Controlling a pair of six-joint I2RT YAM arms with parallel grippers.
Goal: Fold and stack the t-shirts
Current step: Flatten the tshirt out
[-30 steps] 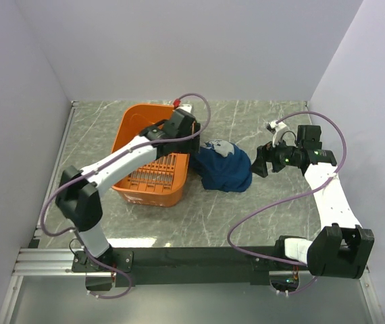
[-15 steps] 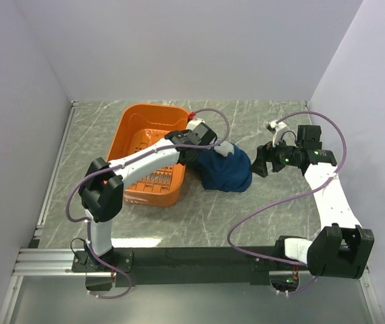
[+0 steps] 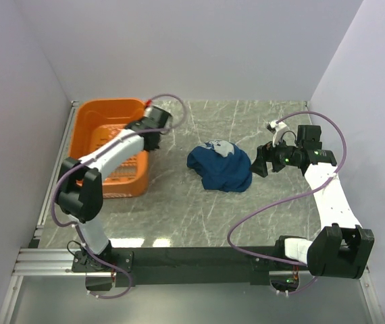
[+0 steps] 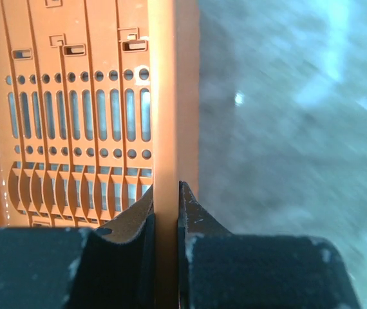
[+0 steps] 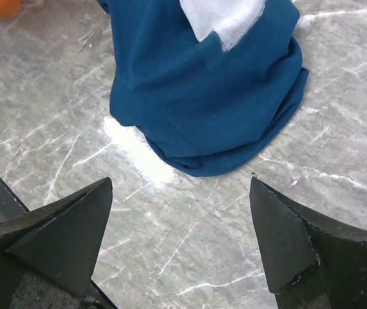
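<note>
**Marble tabletop: shirt in a heap, basket wall pinched**

Grey, marble-patterned tabletop (image 3: pixel 199 216) fills the scene, closed in by plain white walls (image 3: pixel 179 47) at the back and both sides. Near its middle lies the t-shirt (image 3: pixel 219 169), dark blue and crumpled into a rounded heap, not folded. A patch of its white print shows on the far upper side of the heap. Both arms stand apart from it.

The basket (image 3: pixel 105 105), orange slotted plastic, stands at the far left of the tabletop, well apart from the t-shirt, with bare marble between them. The left arm reaches up along it, and the left fingers (image 3: pixel 149 135) are clamped on its right-hand wall. In the left wrist view one finger sits inside the wall and one outside, both pressed against the thin orange edge. The slotted plastic lies to the left of that edge and the blurred tabletop to the right.

On the right side, the right fingers (image 3: pixel 260 163) are spread wide, just beside the t-shirt and pointing toward it. In the right wrist view only marble lies between the two dark tips. The heap's near edge lies beyond them, its white print at the top of the view. Purple cables loop along both arms.
</note>
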